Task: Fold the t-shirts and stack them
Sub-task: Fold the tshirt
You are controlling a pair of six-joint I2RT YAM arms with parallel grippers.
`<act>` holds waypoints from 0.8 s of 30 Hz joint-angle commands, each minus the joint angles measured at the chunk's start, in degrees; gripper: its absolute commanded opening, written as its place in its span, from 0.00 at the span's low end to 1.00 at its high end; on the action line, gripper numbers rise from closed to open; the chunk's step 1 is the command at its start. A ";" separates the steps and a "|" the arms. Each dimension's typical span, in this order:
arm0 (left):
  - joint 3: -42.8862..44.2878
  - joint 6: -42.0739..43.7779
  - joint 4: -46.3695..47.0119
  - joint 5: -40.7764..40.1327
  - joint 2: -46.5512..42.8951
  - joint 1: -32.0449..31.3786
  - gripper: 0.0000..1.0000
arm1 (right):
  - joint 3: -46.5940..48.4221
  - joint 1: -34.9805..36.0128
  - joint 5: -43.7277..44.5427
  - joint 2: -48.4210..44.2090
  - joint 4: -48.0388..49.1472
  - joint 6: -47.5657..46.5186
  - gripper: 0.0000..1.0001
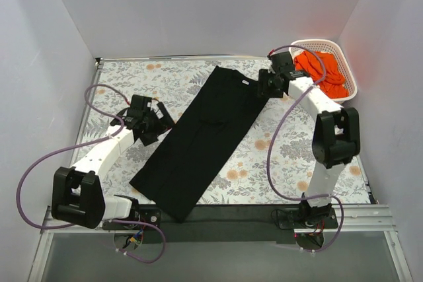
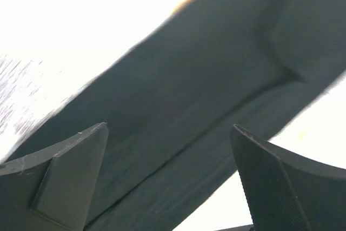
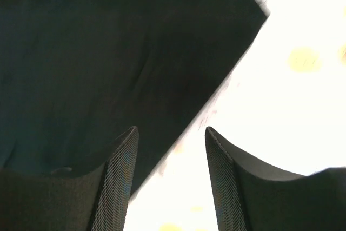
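top external: left tool, right tool spread beside black t-shirt; basket of orange t-shirts near right tool.

Floral-patterned table, a long folded black t-shirt diagonally across it, white basket at its far-right corner.

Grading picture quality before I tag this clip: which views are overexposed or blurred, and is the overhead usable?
Top external: usable, evenly lit and sharp, though the black t-shirt shows little fold detail. Left wrist: table blown to white, smeared at left, shirt soft. Right wrist: table overexposed too, its print faded to faint yellow blobs, shirt edge slightly fuzzy.
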 commanded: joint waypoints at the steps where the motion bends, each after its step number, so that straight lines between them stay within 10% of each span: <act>1: 6.53 8.83 4.13 0.24 1.29 -3.61 0.89 | -7.73 2.34 -3.23 -10.21 -1.05 0.97 0.51; 11: 32.10 25.01 13.19 -2.04 27.47 -15.03 0.89 | -36.20 4.10 -7.28 -33.95 -2.63 5.80 0.68; 24: 63.14 33.10 17.85 -2.56 59.04 -18.56 0.66 | -44.75 5.33 -15.54 -46.62 -4.04 7.30 0.65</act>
